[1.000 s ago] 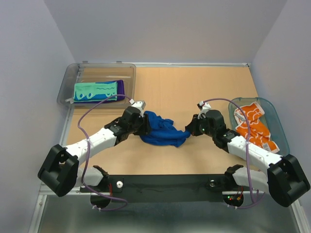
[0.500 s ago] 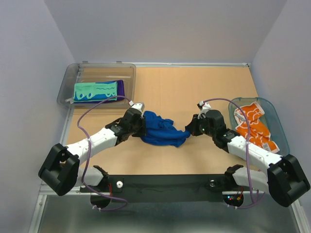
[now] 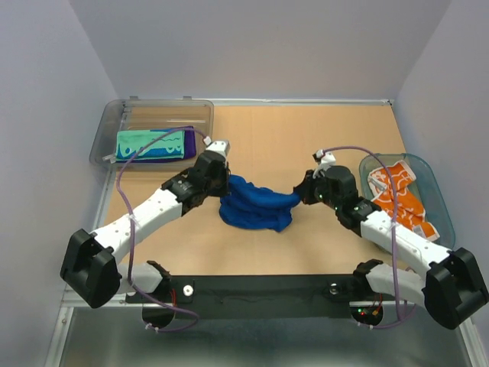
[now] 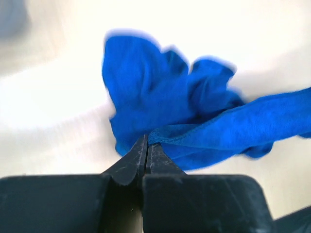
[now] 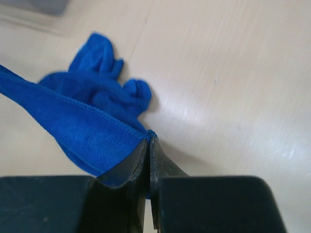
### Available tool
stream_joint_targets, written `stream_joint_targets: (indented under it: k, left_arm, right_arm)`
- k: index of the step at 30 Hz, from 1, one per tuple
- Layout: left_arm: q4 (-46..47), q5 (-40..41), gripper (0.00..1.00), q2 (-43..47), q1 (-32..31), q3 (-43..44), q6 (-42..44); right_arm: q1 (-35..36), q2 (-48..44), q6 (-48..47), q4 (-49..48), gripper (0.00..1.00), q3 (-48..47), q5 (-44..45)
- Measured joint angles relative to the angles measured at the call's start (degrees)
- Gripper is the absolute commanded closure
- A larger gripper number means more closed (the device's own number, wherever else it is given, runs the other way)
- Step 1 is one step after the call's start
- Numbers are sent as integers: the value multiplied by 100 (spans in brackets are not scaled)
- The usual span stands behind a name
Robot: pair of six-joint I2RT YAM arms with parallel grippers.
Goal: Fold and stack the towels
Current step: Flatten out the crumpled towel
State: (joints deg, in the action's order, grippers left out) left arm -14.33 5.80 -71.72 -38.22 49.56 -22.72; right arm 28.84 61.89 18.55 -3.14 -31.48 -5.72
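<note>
The left claw (image 4: 147,145), open earlier, is now clamped on the soft, rumpled royal blue towel (image 3: 256,208), also pinched by the right claw (image 5: 149,141).

The scene is being lit evenly from above.
In the left wrist view the table (image 4: 48,97) is being washed out and the blue towel (image 4: 160,97) is being blurred; only soft shadows are being cast.
</note>
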Motion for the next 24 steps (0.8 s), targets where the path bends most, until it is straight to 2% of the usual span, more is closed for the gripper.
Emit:
stream_joint_targets:
  k: [5,10,13,17,21,24]
  left_arm:
    - [-675,632,100,-63,17,1676,391]
    - [-1095,1123,100,-640,223,4017,870]
    - [-1453,1233,100,-1178,306,5532,1152]
    - [-1615,1078,100,-1598,308,7082,1550]
    - [-1471,509,100,-1237,306,7497,2017]
    - [-1244,-153,100,-601,302,7187,2347]
  right_arm:
    - [-11,70,-511,118,91,-1147,785]
    - [-184,546,-1193,98,92,-2730,1440]
    - [-286,905,-1580,105,92,-3683,1582]
    - [-334,1040,-2144,105,92,-4782,1574]
    - [-334,745,-2643,92,92,-5252,1239]
    - [-332,236,-2927,96,92,-5268,754]
